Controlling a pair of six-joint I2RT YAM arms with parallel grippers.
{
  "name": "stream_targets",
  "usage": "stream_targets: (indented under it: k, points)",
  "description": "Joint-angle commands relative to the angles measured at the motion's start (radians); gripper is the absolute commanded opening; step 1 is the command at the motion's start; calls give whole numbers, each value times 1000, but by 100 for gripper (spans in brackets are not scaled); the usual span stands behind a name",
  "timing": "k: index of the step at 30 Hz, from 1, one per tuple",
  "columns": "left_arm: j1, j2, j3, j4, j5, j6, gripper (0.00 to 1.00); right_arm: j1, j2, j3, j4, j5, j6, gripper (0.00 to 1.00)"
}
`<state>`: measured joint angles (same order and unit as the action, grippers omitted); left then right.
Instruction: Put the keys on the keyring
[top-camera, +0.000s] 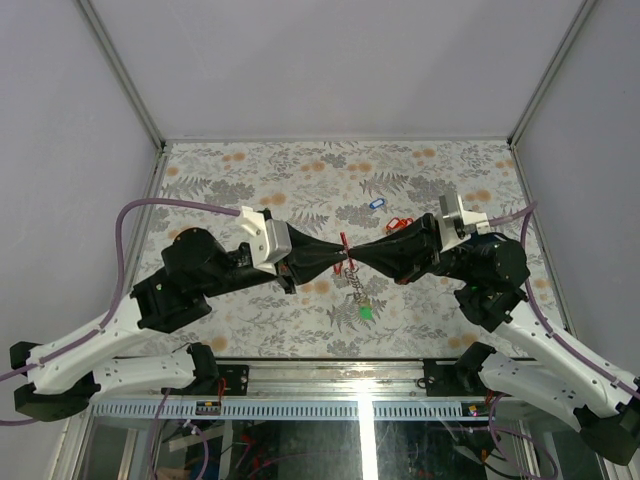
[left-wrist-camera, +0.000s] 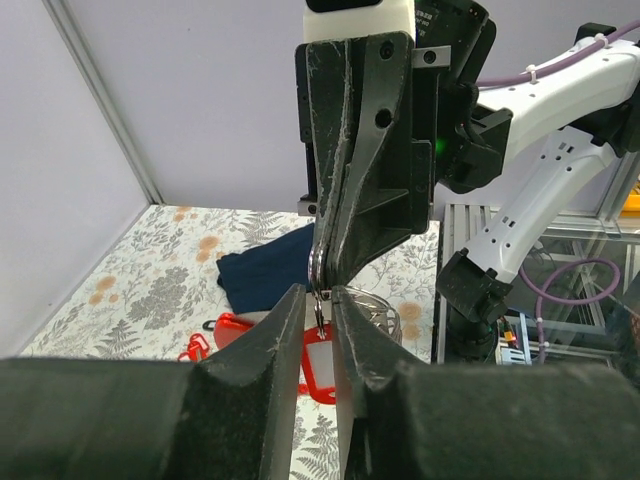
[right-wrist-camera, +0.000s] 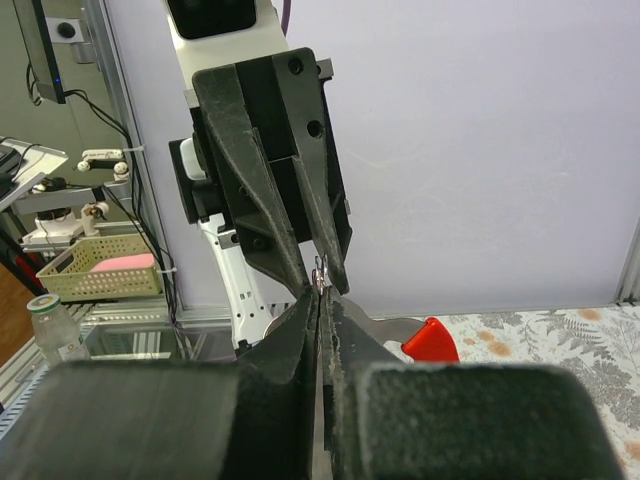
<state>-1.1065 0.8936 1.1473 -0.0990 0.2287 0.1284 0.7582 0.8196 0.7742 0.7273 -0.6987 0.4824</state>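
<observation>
My right gripper (right-wrist-camera: 318, 300) clenches the thin silvery metal keyring (left-wrist-camera: 315, 268), while my left gripper (left-wrist-camera: 318, 305) flanks 1 small silvery red-tagged key (left-wrist-camera: 318, 350), whether gripped I cannot tell.

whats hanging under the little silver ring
A red oblong plastic tag hangs under the small silver ring on a thin metal piece; black fingers cover the tag's sides.

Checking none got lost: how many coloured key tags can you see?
5: blue tag farthest back; loose red tag just right of it, possibly two overlapping; two hanging red tags mid-air at the centre; green tag nearest the front.
</observation>
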Motion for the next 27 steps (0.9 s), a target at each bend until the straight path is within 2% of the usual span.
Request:
stream_targets:
  k: [1,5,11,15,17,22,27]
  points:
    - [-8,20,32,44,31,0,13,0,-19,14,87,-8,1,0]
    - [-8,27,41,37,36,5,0,-1,-18,14,86,-11,2,0]
    - [-8,40,88,-26,48,18,0,-2,-20,14,60,-13,-20,2]
    - [-7,58,163,-165,25,50,0,-1,-58,50,-115,-4,-143,26]
    - [-7,65,201,-239,16,68,0,-1,-81,84,-252,8,-236,33]
    - [-8,92,299,-428,-2,98,0,-1,-98,169,-548,11,-397,39]
    - [-8,189,431,-653,1,122,0,-1,-56,244,-700,-36,-463,42]
